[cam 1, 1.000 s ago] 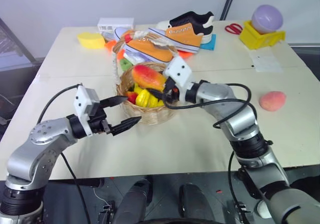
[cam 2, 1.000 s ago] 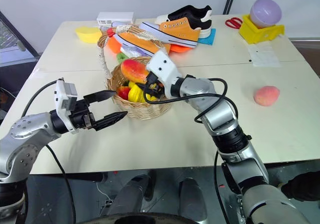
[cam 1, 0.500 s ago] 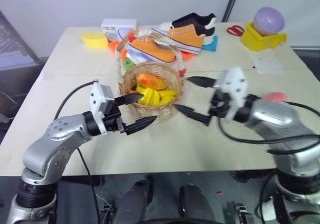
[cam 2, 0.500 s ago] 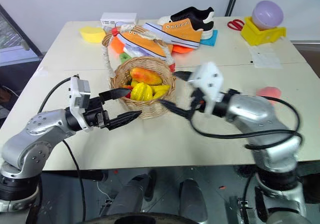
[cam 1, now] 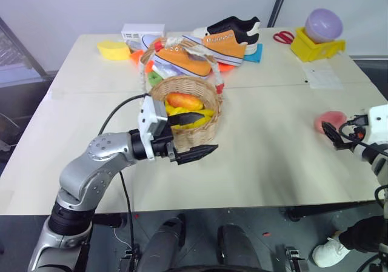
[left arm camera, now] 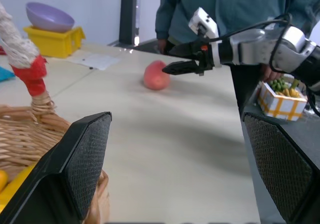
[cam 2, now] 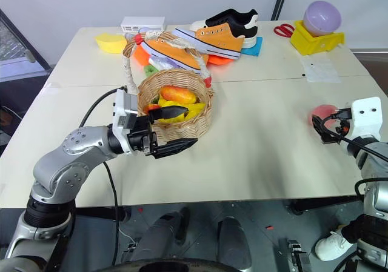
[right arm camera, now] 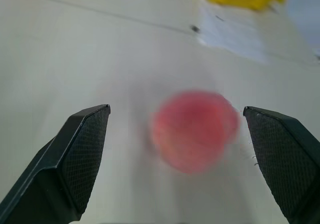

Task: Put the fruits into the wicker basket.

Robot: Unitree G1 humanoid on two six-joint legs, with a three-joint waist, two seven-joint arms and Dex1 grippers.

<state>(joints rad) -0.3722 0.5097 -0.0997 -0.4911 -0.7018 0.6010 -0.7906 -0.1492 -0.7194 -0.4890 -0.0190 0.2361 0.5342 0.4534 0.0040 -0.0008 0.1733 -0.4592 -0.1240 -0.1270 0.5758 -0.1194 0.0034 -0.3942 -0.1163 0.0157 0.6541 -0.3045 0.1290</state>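
The mango [cam 2: 177,94] is already in the wicker basket [cam 2: 200,117], lying on top of some yellow bananas [cam 2: 189,109]. The peach [cam 2: 322,113] is not in yet. It sits by itself on the bench [cam 2: 254,157], far off to the right of the basket.

The right claw [right arm camera: 182,149] is the one close to the peach. Its two black fingers [right arm camera: 82,149] are spread wide and it holds nothing. The peach lies straight ahead of this claw, in line with the gap between the fingers, one finger to each side. The fingers do not touch it yet. The peach is round, so it has no long side to worry about. The claw can take it from any way.

The left claw [cam 2: 173,128] is right by the basket, with one finger over the rim and the other outside the wall. It is wide too and holds nothing. It is well apart from the peach, so I think the right arm should do this job.

I think the next move is to push the right claw a bit more forward, so the peach sits between the fingers, then squeeze. If one finger bumps it first, the peach may roll away.
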